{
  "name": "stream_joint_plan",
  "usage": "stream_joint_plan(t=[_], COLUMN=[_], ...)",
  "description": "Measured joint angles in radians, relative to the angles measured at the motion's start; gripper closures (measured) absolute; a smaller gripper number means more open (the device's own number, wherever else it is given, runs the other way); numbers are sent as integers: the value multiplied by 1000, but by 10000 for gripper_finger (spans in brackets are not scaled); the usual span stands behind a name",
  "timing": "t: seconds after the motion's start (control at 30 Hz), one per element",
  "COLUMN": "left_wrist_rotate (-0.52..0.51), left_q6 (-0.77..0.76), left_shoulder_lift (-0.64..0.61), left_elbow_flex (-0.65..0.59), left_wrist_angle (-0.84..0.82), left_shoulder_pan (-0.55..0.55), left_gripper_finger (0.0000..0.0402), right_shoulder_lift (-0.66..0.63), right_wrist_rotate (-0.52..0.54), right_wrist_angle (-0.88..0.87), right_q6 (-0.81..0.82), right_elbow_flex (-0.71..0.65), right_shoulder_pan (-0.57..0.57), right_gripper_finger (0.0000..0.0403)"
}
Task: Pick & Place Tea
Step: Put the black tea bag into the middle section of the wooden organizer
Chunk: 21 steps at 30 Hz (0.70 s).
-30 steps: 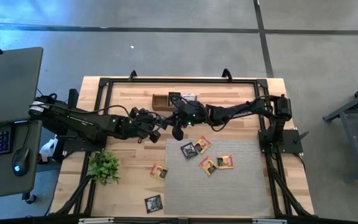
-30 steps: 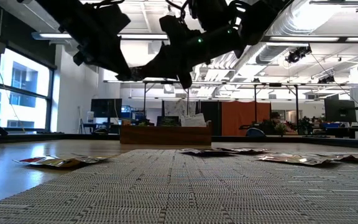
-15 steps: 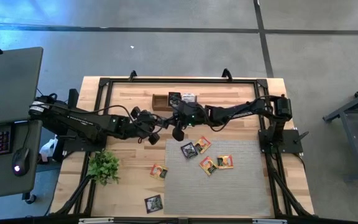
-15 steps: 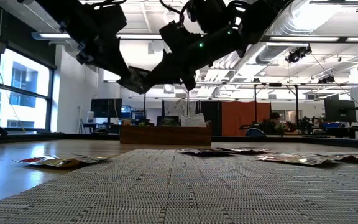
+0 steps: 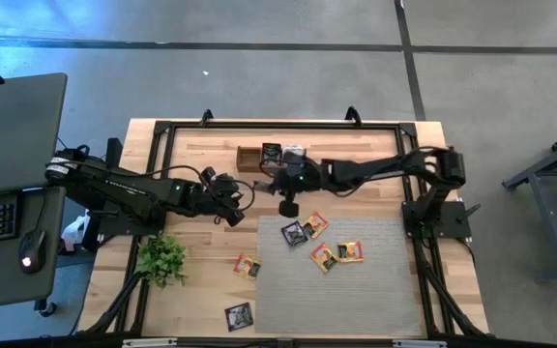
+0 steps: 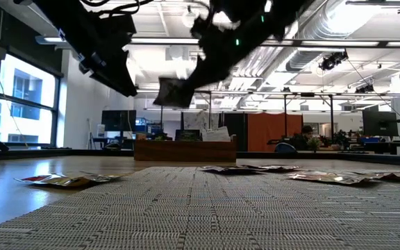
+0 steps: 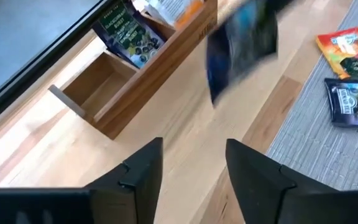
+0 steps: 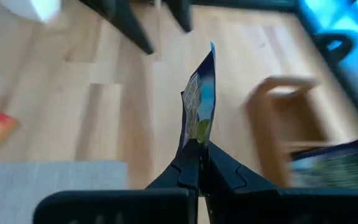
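Observation:
A dark tea sachet (image 8: 201, 93) hangs above the bare wood between the mat and the box, with my right gripper (image 8: 199, 149) shut on it. The low view shows the sachet (image 6: 173, 92) in the air below that gripper (image 6: 190, 79). My left gripper (image 7: 194, 165) stands open just left of it (image 5: 236, 207), fingers empty, the sachet (image 7: 241, 43) ahead of them. Several more tea sachets lie flat on the grey mat (image 5: 356, 285), among them a dark one (image 5: 294, 232) and an orange one (image 5: 348, 252). Two lie on the wood (image 5: 248, 266), (image 5: 239, 315). My right gripper pinches one edge of the dark sachet (image 8: 197, 134) between its two shut fingers. The fingers slant downward from the table's right side. The sachet juts out beyond the fingertips, seen edge-on and slightly bent, lifted clear of the table.
A wooden box (image 5: 255, 158) with sachets standing in it sits at the far side, just beyond both grippers; it shows too in the left wrist view (image 7: 135, 81). A green plant (image 5: 162, 259) stands near the left edge. The black frame rails ring the tabletop.
My left gripper has let go of the dark sachet, which both grippers held a second ago, and now stands apart from it. My right gripper has rolled and tipped with the sachet, which has turned and now hangs from it alone.

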Motion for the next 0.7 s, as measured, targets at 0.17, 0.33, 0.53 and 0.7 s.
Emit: stream_joint_plan(t=[0.17, 0.33, 0.53, 0.7], left_wrist_rotate=[-2, -58, -49, -48], left_q6=[29, 54, 80, 80], left_shoulder_lift=[0, 0, 0, 0], left_elbow_flex=[0, 0, 0, 0], left_wrist_angle=[4, 3, 2, 0], left_shoulder_pan=[0, 0, 0, 0], left_gripper_finger=[225, 224, 224, 224], right_shoulder_lift=[-15, 78, 197, 250], right_wrist_rotate=[177, 157, 134, 62], right_wrist_angle=[-255, -541, -681, -686], right_q6=[-261, -428, -527, -696], right_elbow_flex=[212, 430, 543, 559], right_shoulder_pan=[-3, -64, -182, -237], right_gripper_finger=[400, 401, 402, 402])
